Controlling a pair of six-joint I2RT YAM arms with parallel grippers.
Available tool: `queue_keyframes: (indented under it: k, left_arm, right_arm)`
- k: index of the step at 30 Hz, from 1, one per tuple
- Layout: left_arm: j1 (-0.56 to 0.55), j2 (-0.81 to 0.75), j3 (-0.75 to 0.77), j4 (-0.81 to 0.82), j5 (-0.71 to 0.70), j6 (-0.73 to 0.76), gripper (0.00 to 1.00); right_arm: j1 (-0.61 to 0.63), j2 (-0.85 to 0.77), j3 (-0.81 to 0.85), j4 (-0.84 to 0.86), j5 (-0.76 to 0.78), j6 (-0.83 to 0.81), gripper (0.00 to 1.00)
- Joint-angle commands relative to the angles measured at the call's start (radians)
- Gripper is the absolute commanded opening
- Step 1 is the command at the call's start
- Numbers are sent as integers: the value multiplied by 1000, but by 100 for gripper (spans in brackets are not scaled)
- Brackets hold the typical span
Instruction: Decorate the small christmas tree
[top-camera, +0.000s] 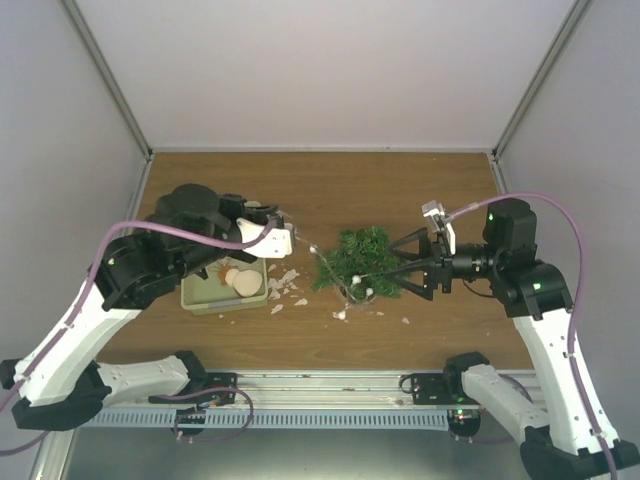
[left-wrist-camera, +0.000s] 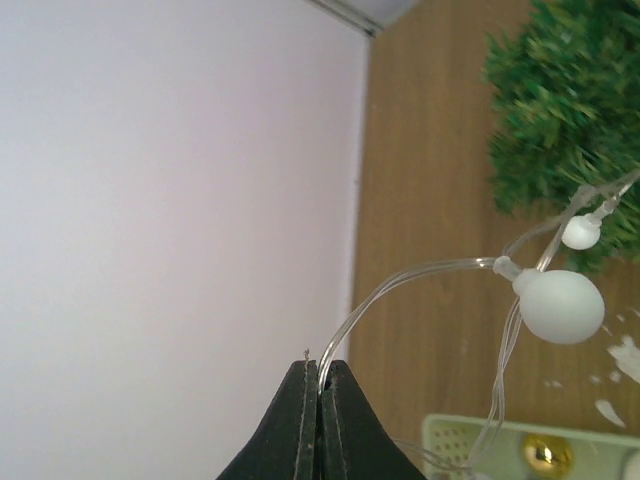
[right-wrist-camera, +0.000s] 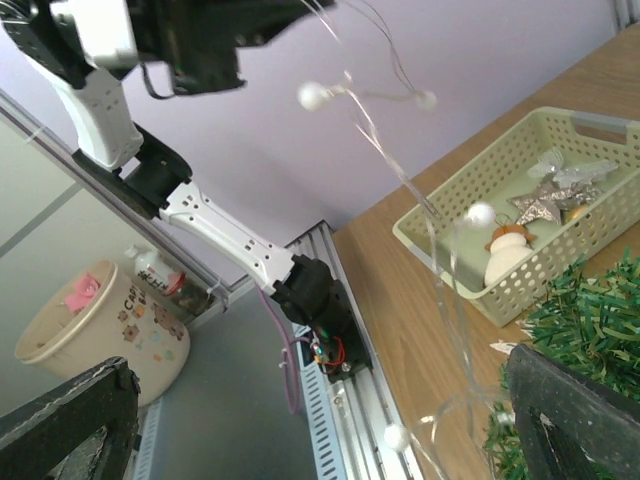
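While the left end effector (left-wrist-camera: 320, 368) pinches wire (left-wrist-camera: 440, 266), the right end effector (top-camera: 402, 268) gapes beside the small christmas tree (top-camera: 352, 258) mid-table.

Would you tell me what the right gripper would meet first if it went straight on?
Probably the small christmas tree, ahead of the open right gripper, though the light string draped there might touch first.

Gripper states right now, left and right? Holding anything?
Left gripper: closed, pinching the clear light string.
Right gripper: wide open, holding nothing.
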Motion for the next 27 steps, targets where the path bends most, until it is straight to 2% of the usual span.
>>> queue_keyframes:
  k: [1, 6, 12, 17, 27]
  left_arm:
    - [8, -8, 97, 79, 28, -23, 0]
    - [8, -5, 132, 66, 84, -36, 0]
    - [8, -10, 67, 105, 10, -15, 0]
    - [10, -10, 91, 132, -37, -7, 0]
    - [21, -3, 21, 212, -206, 88, 0]
  right_arm:
    - [-2, 7, 16, 7, 20, -13, 100]
    - [-3, 11, 8, 8, 39, -16, 100]
    - [-2, 6, 17, 0, 45, -18, 100]
    - [-2, 5, 13, -7, 56, -24, 100]
    - [-2, 5, 12, -7, 67, -28, 100]
